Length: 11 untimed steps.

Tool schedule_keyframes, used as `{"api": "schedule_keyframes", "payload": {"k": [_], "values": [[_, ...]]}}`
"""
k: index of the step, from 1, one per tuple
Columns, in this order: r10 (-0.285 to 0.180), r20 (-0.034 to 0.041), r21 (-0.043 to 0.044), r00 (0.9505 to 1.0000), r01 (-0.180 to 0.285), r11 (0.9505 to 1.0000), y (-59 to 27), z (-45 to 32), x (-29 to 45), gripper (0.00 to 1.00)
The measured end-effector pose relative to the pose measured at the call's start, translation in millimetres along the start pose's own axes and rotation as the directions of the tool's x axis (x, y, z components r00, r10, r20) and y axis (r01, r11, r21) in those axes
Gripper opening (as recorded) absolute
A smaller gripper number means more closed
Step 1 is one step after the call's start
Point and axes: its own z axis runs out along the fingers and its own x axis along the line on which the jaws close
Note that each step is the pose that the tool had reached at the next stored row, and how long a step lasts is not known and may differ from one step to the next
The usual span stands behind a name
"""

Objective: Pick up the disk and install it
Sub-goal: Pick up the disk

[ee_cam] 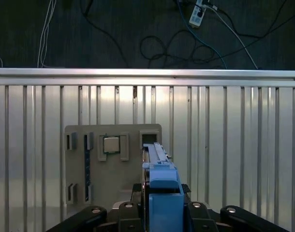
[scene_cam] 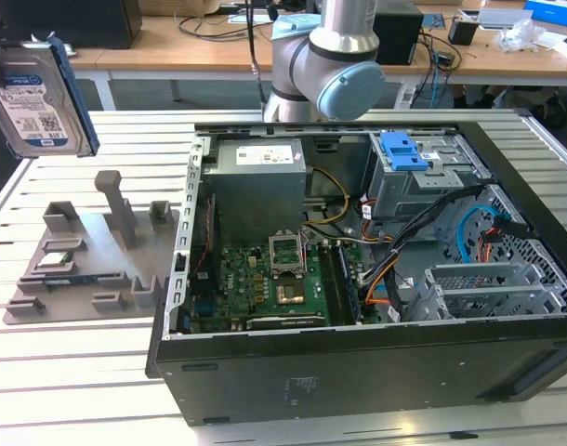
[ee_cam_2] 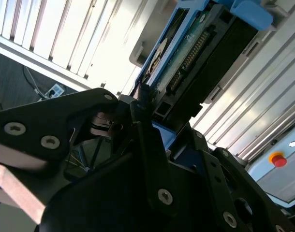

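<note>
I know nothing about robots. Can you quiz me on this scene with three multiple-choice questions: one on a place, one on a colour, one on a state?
1. Where is the disk?
A. Lifted in the air, to the exterior view's left of the computer case
B. Inside the case
C. Flat on the table

2. What colour is the bracket atop the drive cage?
A. Red
B. Yellow
C. Blue

3. The gripper is:
A. Open and empty
B. Shut on the disk
C. Shut on a cable

Answers:
1 A, it hangs clear of the slatted table.
2 C, it is plainly blue.
3 B, both wrist views show it clamped around the disk.
</note>
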Motion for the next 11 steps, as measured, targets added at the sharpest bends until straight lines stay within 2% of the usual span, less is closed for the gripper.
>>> {"api": "schedule_keyframes", "payload": {"k": [6, 9, 11], "values": [[0.000, -0.0001, -0.0001, 1.0000, 0.000, 1.0000, 0.2, -16.9, -0.3, 0.37], [0.000, 0.0000, 0.0000, 1.0000, 0.000, 1.0000, 0.5, -33.0, -0.6, 0.37], [0.000, 0.0000, 0.0000, 1.0000, 0.000, 1.0000, 0.6, -47.2, -0.8, 0.37]]}}
